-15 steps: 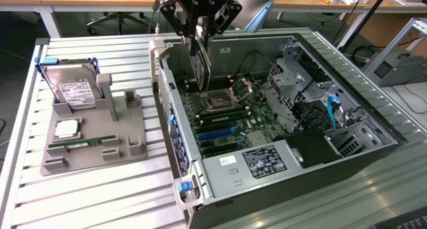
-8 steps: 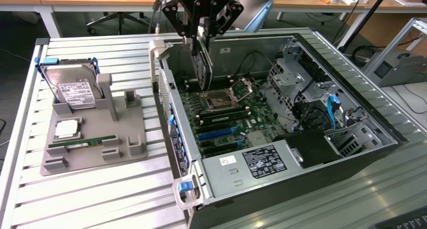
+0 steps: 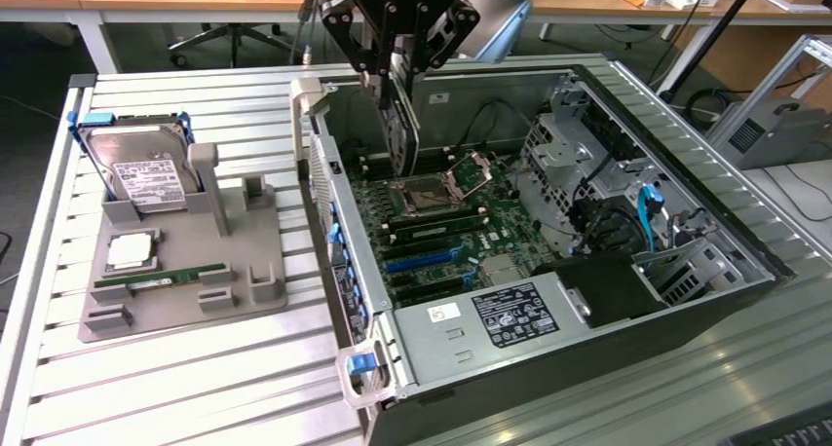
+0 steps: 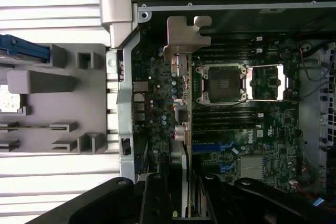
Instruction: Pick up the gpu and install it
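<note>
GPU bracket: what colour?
Silver bare metal; the gpu bracket shows best in the wrist view.

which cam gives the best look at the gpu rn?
Exterior view: the gpu hangs upright in the end effector over the open case, with its dark side visible. The wrist view shows it edge-on, mainly its silver bracket.

White lettering reading ROBOTIQ stood on the black body of the robot's hand [image 3: 394,74]. The white label [image 3: 156,185] on the grey boxy hard drive [image 3: 124,139] and the black-and-white sticker [image 3: 515,315] on the silver metal power supply box [image 3: 442,341] carried print too small to read.
</note>
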